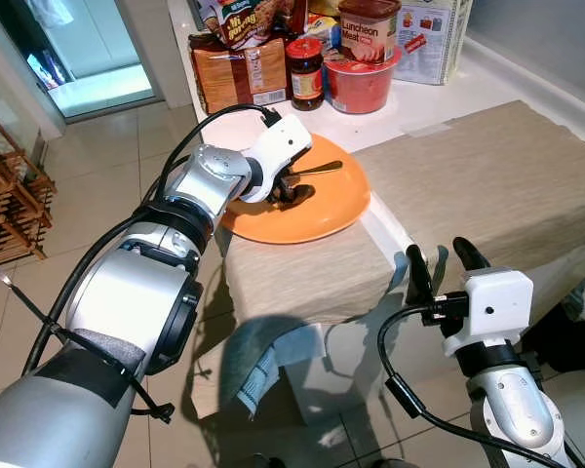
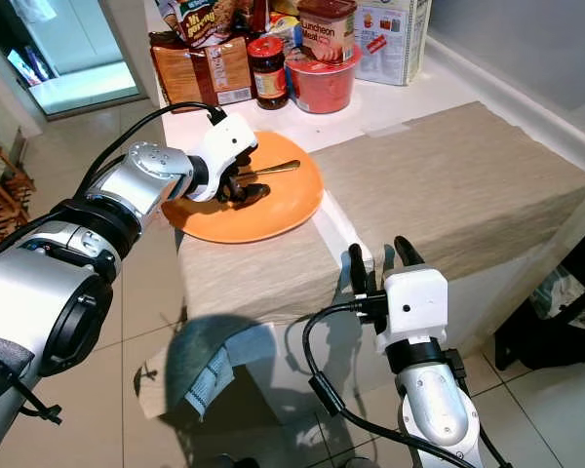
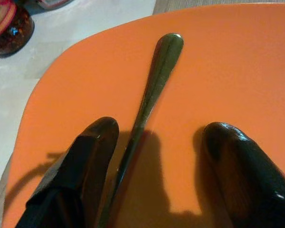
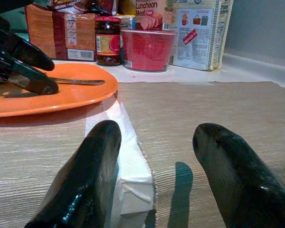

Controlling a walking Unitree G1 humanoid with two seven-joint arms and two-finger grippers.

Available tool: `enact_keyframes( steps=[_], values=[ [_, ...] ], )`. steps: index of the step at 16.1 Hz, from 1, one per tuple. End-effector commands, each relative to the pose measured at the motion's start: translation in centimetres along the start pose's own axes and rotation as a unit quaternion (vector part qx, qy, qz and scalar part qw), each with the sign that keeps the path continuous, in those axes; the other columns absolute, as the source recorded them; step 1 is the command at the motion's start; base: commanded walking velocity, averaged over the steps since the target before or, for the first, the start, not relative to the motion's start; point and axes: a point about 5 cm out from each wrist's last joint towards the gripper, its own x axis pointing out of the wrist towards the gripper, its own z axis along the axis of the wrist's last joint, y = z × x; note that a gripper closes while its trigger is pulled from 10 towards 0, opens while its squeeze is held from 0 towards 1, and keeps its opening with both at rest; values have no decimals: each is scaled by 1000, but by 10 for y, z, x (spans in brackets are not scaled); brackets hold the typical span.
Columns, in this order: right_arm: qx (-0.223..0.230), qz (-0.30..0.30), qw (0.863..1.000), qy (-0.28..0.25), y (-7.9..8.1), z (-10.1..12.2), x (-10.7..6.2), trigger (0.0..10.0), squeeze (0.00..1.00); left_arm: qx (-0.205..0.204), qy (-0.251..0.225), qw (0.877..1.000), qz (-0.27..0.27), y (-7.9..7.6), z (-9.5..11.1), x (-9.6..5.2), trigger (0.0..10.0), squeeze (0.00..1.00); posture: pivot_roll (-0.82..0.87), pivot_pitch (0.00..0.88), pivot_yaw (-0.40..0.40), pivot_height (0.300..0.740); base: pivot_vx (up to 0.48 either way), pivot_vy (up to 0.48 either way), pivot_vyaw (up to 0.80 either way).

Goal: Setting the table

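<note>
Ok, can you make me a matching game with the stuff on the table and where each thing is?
Things:
1. spoon
2. plate
3. jar
4. right gripper

Places:
A. by the table's near edge, holding nothing
B. behind the plate, beside the red tub
C. lying on the plate, between the left gripper's open fingers
D. on the table, partly on a beige mat

Pairs: 1-C, 2-D, 3-B, 4-A

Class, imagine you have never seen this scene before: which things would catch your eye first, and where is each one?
The bright orange plate at the table's left side stands out first, with a metal utensil lying on it. The left gripper hovers open over the plate, its fingers either side of the utensil's handle. At the back, a red container sits among jars and food packets, while the right gripper waits open at the table's front edge.
</note>
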Motion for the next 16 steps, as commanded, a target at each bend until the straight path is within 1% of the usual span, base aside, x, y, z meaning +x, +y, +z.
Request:
enact_keyframes(
  steps=[1, 3, 4, 8, 11, 14, 16],
  values=[
    [2, 1, 1000, -4, 2, 4, -1, 10000, 0, -23, 49, 999, -3, -4, -23, 1, 0, 0, -130, 115, 139, 740, 0, 0, 0],
    [5, 0, 1000, -2, 3, 3, -1, 10000, 0, -70, 72, 995, -16, -7, -33, 0, 0, 0, -130, 116, 139, 740, 0, 0, 0],
    [7, -1, 1000, 0, 4, 3, -1, 10000, 0, -83, 75, 994, -14, -8, -36, 0, 0, 0, -130, 116, 139, 740, 0, 0, 0],
    [9, 0, 1000, 1, 4, 2, 0, 10000, 0, -95, 77, 992, -22, -8, -38, -1, 0, 0, -126, 112, 136, 740, 0, 0, 0],
    [10, 0, 1000, 2, 5, 0, 3, 10000, 0, -84, 84, 993, -25, -7, -38, -2, 0, 0, -121, 105, 136, 740, 0, 0, 0],
    [11, 2, 1000, 3, 7, -1, 4, 10000, 0, -37, 89, 995, -14, -5, -38, -3, 0, 0, -117, 94, 134, 740, 0, 0, 0],
    [12, 5, 1000, 3, 7, -2, 5, 10000, 0, -24, 85, 996, -8, -2, -35, -3, 0, 0, -116, 87, 133, 740, 0, 0, 0]
  ],
)
